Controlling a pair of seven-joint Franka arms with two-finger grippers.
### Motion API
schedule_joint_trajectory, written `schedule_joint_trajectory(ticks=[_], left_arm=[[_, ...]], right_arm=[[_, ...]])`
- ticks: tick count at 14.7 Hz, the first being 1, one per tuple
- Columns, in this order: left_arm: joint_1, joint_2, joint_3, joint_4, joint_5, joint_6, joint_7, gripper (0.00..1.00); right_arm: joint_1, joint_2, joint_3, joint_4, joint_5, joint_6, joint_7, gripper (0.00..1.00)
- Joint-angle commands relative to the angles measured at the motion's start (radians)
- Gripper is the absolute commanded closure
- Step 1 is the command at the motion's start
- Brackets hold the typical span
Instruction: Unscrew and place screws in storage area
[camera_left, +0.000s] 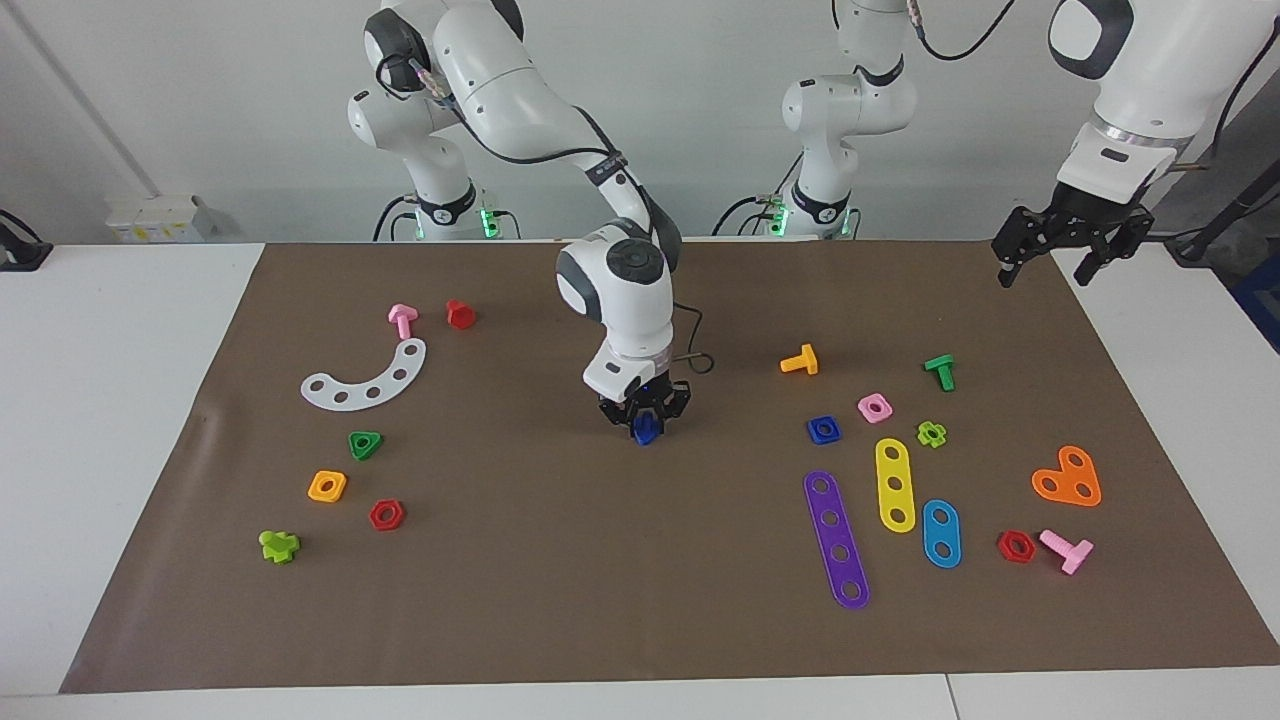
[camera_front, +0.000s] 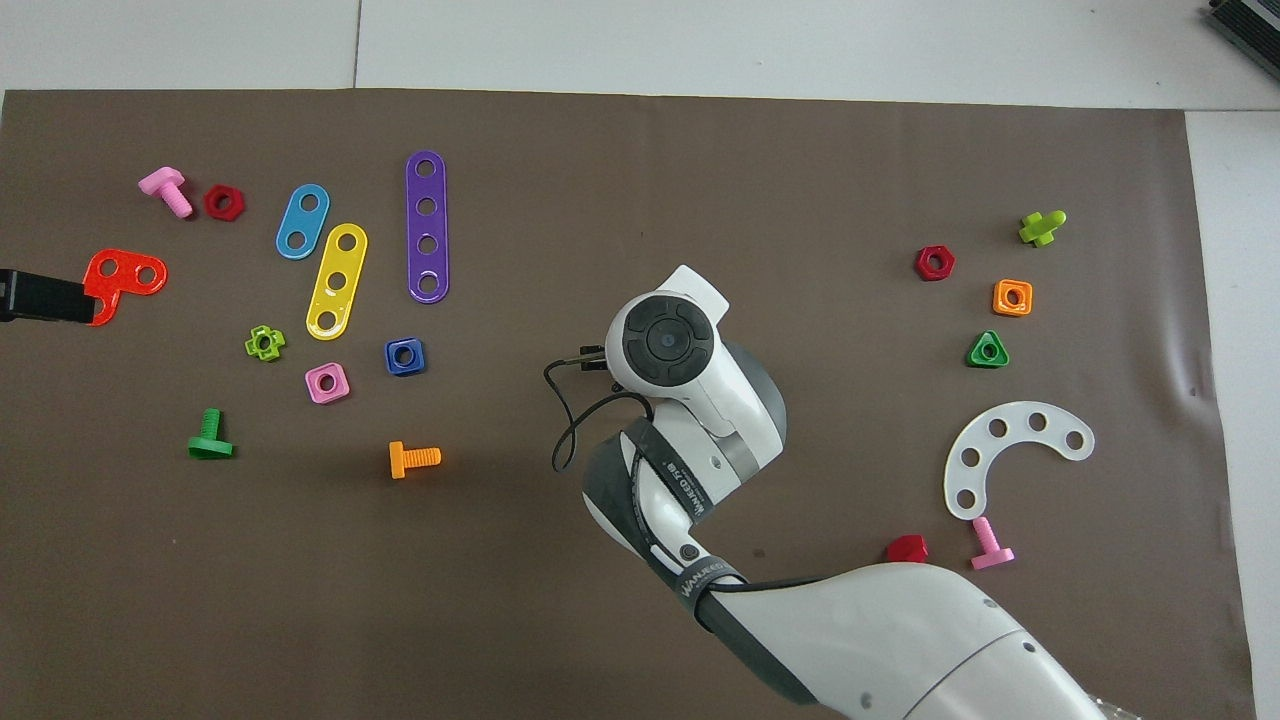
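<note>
R gripper (camera_left: 646, 422) part open around blue bolt (camera_left: 645, 432) at mat centre (camera_left: 560, 560), low over it. Looks light, stiff, slick plastic, so I'd pinch the head flats. Blue nut (camera_left: 823, 430) sits toward L arm's end. L gripper (camera_left: 1050, 265) open, waiting.

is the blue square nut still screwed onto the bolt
No, the blue square nut lies alone on the mat, while the dark blue bolt sits in the right gripper.

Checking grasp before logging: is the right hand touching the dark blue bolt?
Touching. In the facing view the right hand has its fingertips part open around the dark blue bolt, with no gap showing; the overhead view hides it.
</note>
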Motion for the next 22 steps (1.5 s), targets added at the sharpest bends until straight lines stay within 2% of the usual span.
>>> schedule_joint_trajectory(ticks=[1, 4, 9, 15, 16, 17, 18, 22], left_arm=[[-0.01, 0.003, -0.002, 0.026, -0.022, -0.014, 0.002, 0.0], [-0.007, 0.027, -0.003, 0.085, -0.075, -0.068, -0.001, 0.0], [-0.022, 0.041, -0.002, 0.114, -0.076, -0.145, -0.001, 0.0], [-0.027, 0.034, -0.017, 0.117, -0.078, -0.162, -0.001, 0.0], [-0.019, 0.033, -0.019, 0.117, -0.076, -0.181, -0.001, 0.0], [-0.012, 0.03, -0.031, 0.117, -0.075, -0.204, -0.001, 0.0], [0.01, 0.027, -0.051, 0.116, -0.075, -0.211, -0.001, 0.0], [0.051, 0.024, -0.085, 0.108, -0.075, -0.229, 0.004, 0.0]], right_arm=[[-0.008, -0.007, 0.004, 0.007, -0.014, -0.027, -0.022, 0.57], [-0.007, -0.01, 0.005, 0.007, -0.011, -0.027, -0.022, 0.57], [-0.005, -0.017, 0.005, 0.007, -0.011, -0.047, -0.023, 0.57], [-0.004, -0.019, 0.005, 0.001, -0.011, -0.049, -0.023, 0.57], [-0.004, -0.019, 0.005, -0.001, -0.011, -0.049, -0.025, 0.61], [-0.004, -0.019, 0.005, -0.002, -0.011, -0.049, -0.03, 0.84], [-0.004, -0.021, 0.005, -0.002, -0.01, -0.052, -0.036, 1.0], [-0.014, -0.022, 0.005, 0.018, 0.004, -0.106, -0.04, 1.0]])
